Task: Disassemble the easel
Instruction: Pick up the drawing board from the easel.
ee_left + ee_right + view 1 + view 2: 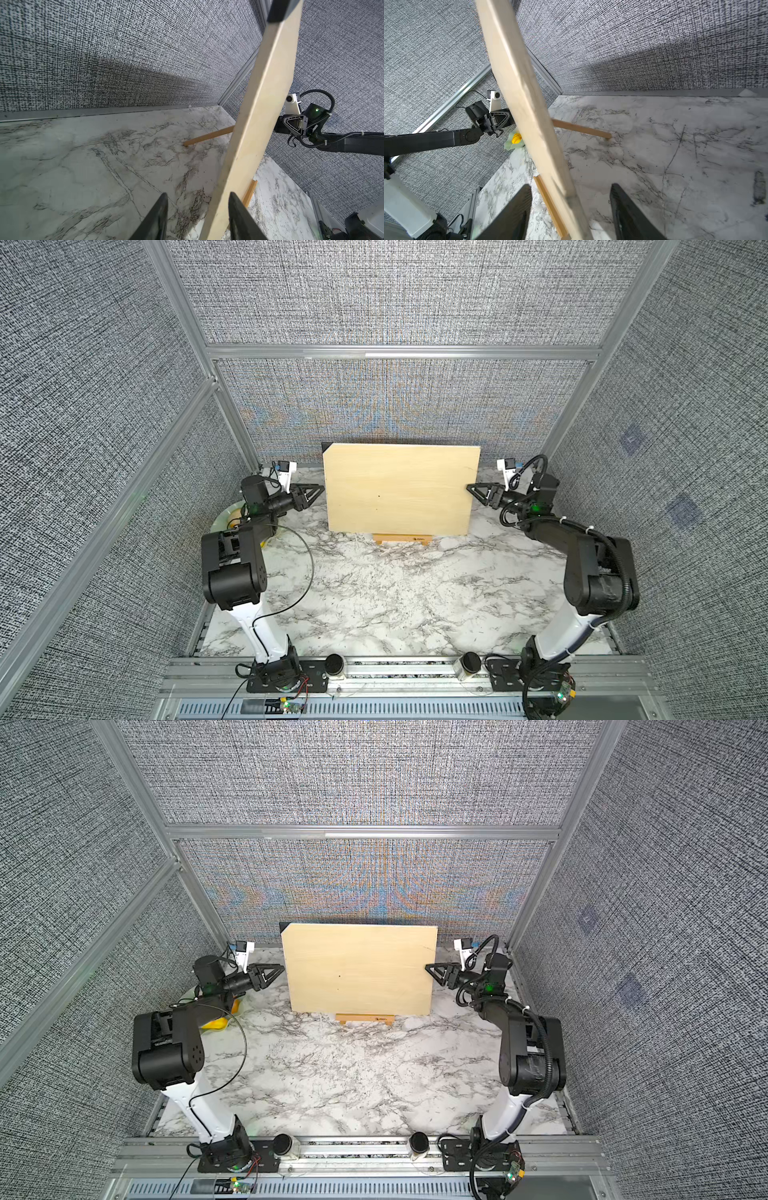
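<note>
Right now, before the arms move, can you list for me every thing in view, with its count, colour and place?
board: one, pale wood, leaning on the easel at the back of the table
easel: one, orange-brown, mostly hidden behind the board; its ledge shows below
table: one, white marble with grey veins, under everything
dish: one, pale green, at the table's left edge, partly hidden by the left arm
yellow thing: one, on the dish; its kind cannot be told
knobs: two, black, on the front rail
walls: grey fabric, on three sides
left gripper: one, black, open, just short of the board's left edge
right gripper: one, black, open, around the board's right edge
</note>
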Action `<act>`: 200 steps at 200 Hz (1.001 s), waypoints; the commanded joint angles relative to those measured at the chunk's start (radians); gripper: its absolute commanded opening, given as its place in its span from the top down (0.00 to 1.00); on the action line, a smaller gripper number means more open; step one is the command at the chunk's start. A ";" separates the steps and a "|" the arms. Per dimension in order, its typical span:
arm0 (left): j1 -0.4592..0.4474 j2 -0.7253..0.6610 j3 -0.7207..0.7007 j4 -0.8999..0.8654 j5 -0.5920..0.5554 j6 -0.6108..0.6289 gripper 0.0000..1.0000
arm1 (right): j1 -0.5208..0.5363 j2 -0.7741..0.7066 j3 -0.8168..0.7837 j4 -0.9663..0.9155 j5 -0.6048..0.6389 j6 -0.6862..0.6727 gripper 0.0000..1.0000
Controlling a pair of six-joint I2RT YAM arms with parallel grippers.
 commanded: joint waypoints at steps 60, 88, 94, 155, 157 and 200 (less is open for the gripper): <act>-0.021 0.030 0.064 -0.067 0.043 0.064 0.52 | 0.008 0.011 0.024 -0.035 -0.050 -0.045 0.42; -0.026 0.038 0.092 -0.136 0.040 0.117 0.50 | 0.010 0.012 0.028 -0.037 -0.055 -0.045 0.43; -0.027 0.038 0.093 -0.140 0.043 0.120 0.51 | 0.010 0.012 0.030 -0.036 -0.055 -0.045 0.44; -0.039 0.078 0.141 -0.174 0.058 0.136 0.47 | 0.018 0.033 0.045 -0.015 -0.065 -0.028 0.46; -0.039 0.078 0.142 -0.175 0.059 0.136 0.47 | 0.019 0.034 0.044 -0.012 -0.065 -0.027 0.46; -0.046 0.076 0.150 -0.179 0.072 0.139 0.48 | 0.030 0.055 0.048 0.054 -0.086 0.022 0.50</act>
